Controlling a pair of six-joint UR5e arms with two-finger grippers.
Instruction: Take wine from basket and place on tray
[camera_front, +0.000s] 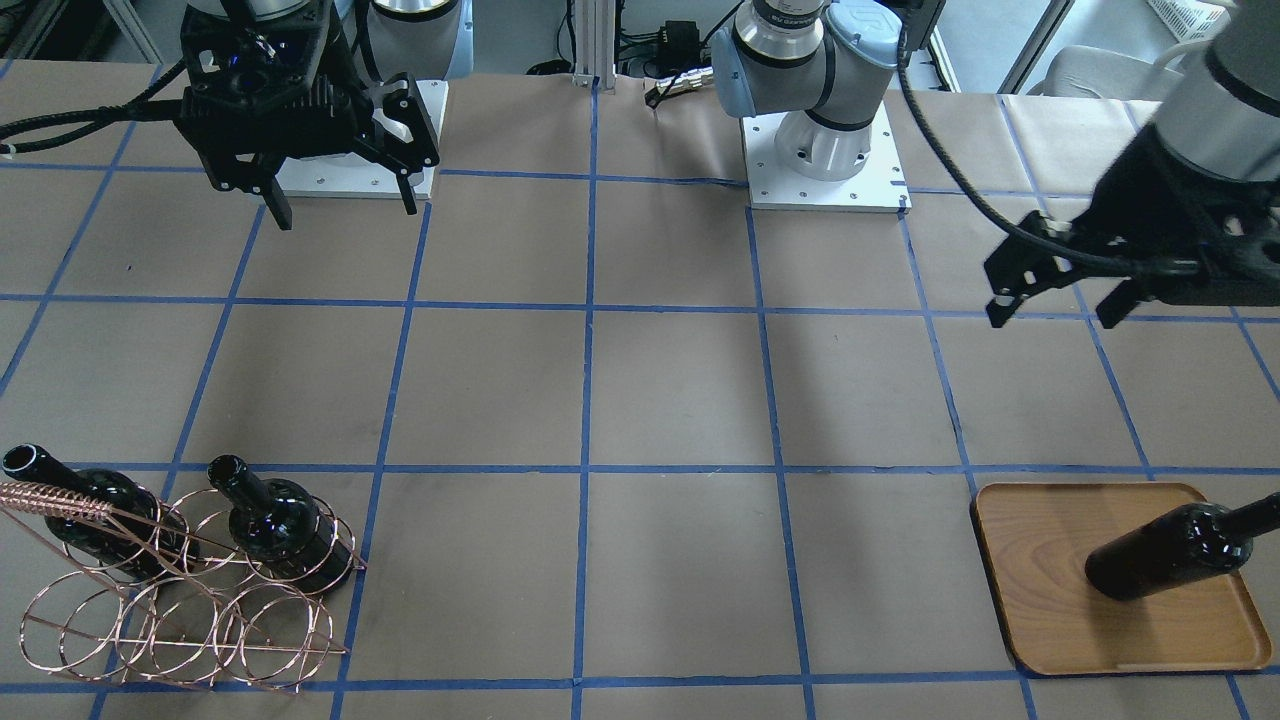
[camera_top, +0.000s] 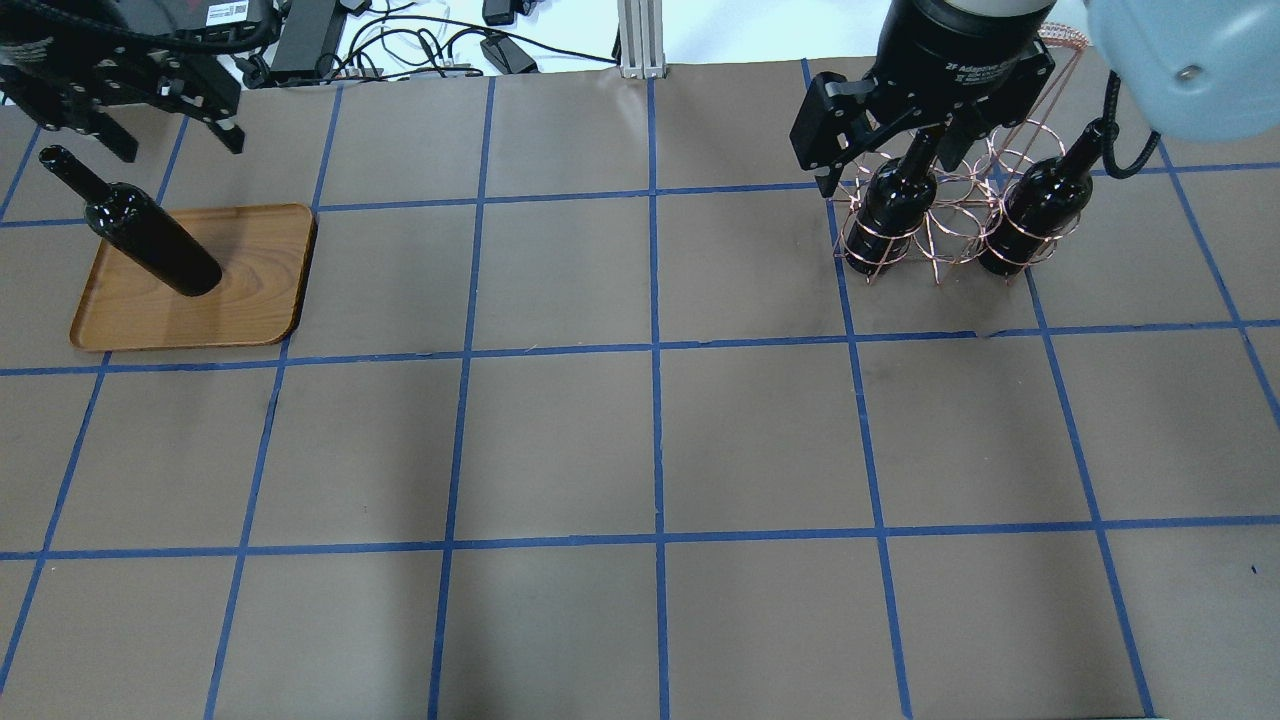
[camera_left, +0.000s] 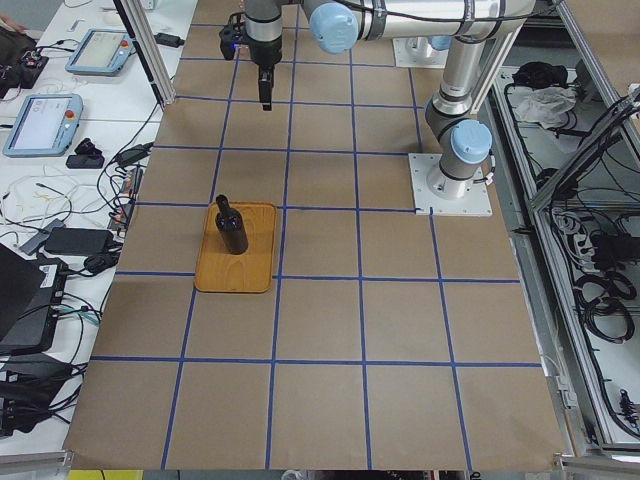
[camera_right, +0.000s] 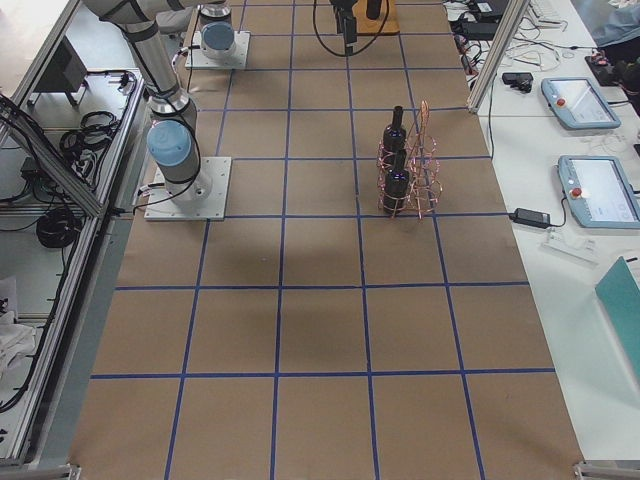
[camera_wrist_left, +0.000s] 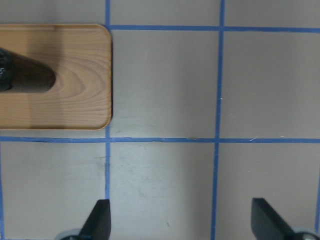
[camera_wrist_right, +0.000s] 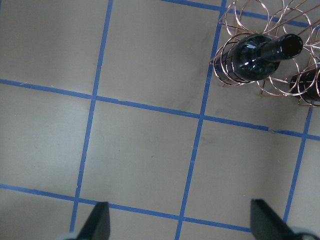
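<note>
One wine bottle (camera_top: 150, 235) stands upright on the wooden tray (camera_top: 255, 290); it also shows in the front view (camera_front: 1170, 550) on the tray (camera_front: 1040, 570) and at the left wrist view's edge (camera_wrist_left: 25, 75). My left gripper (camera_top: 182, 148) hangs open and empty above the table, apart from the bottle; in the left wrist view (camera_wrist_left: 182, 220) its fingers are wide apart. Two more bottles (camera_top: 890, 210) (camera_top: 1040, 205) stand in the copper wire basket (camera_top: 940, 235). My right gripper (camera_front: 346, 212) is open and empty, high up on the robot's side of the basket (camera_front: 180, 620).
The table is brown paper with a blue tape grid. The arms' white base plates (camera_front: 825, 185) sit at the robot's edge. Several basket hoops (camera_front: 150, 630) hold nothing. Cables and devices (camera_top: 300, 40) lie past the far edge.
</note>
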